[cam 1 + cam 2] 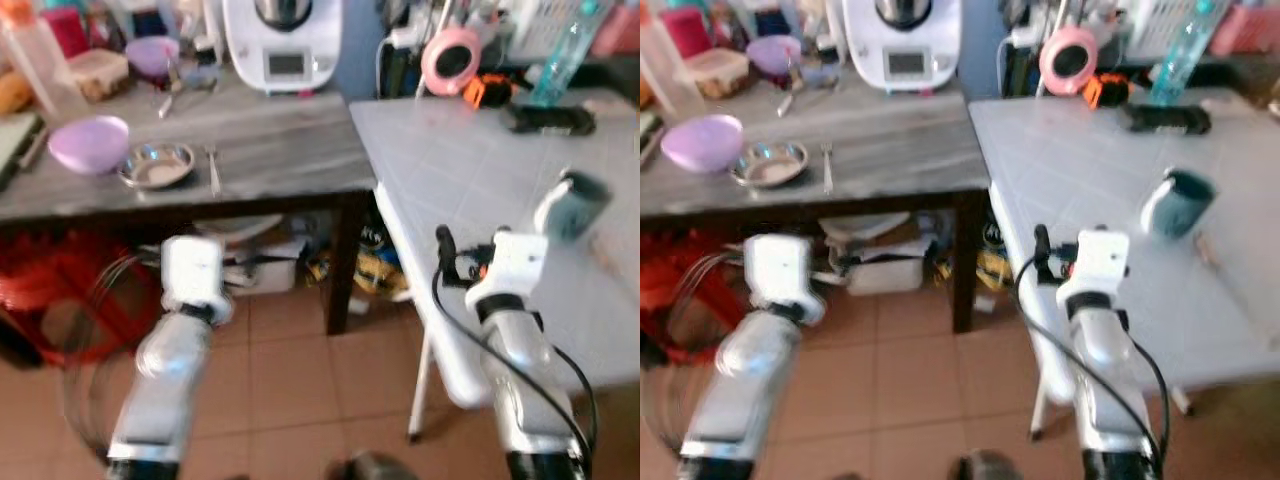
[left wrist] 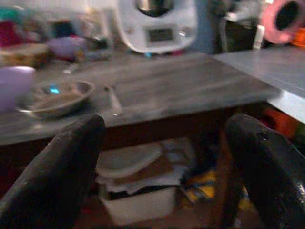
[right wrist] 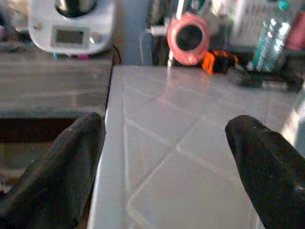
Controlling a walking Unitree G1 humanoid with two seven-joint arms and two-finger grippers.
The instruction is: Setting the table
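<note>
Purple bowl (image 1: 88, 143), steel dish (image 1: 156, 165) & fork (image 1: 212, 168) on grey table (image 1: 280, 150), far left. Left gripper (image 2: 162, 157) wide open, empty, facing table edge. Right gripper (image 3: 164, 162) wide open, empty, over white table (image 3: 190, 143). Teal mug (image 1: 1177, 202) tilted, far right.

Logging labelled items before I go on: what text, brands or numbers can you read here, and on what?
None can be read.
White kitchen appliance: its small display is too blurred to read.
Clear water bottle: no readable label.
Teal mug: no lettering seen.
</note>
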